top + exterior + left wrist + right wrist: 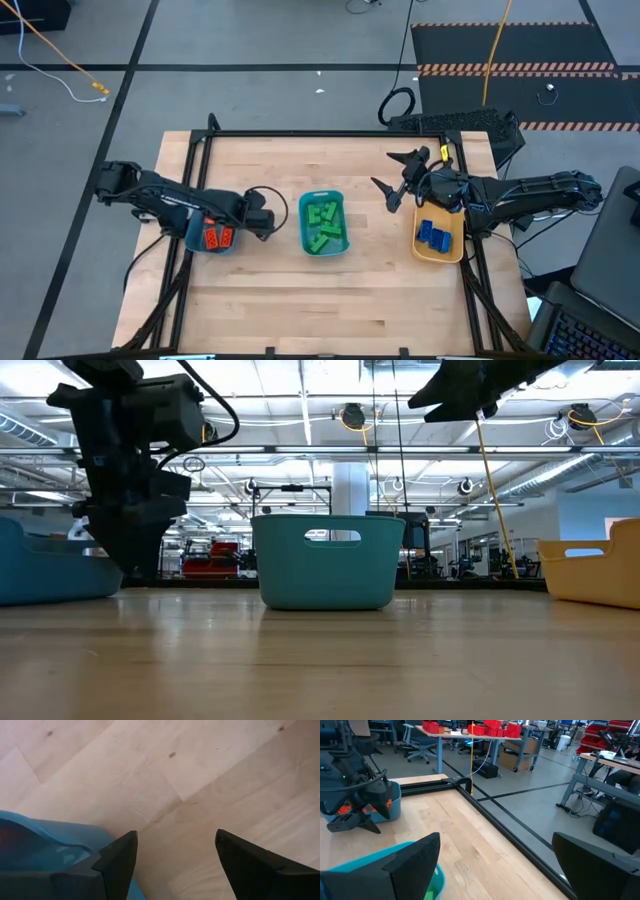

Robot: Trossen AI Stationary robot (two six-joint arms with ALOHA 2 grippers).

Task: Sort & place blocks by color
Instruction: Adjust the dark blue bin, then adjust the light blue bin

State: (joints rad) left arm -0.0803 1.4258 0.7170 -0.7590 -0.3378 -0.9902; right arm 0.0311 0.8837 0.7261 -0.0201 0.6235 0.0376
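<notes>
Green blocks in the middle teal bin, orange blocks in the left bin, blue blocks in the yellow-tan bowl, left gripper spread and seemingly empty beside its bin, right gripper wide apart, empty, raised near the bowl, wooden table.

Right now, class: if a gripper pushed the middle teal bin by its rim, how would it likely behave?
The middle teal bin looks like thin plastic holding only a few green blocks, so it is probably light. Its flat base on the smooth wooden table suggests sliding rather than tipping. A high push at the rim might still tilt it.
</notes>
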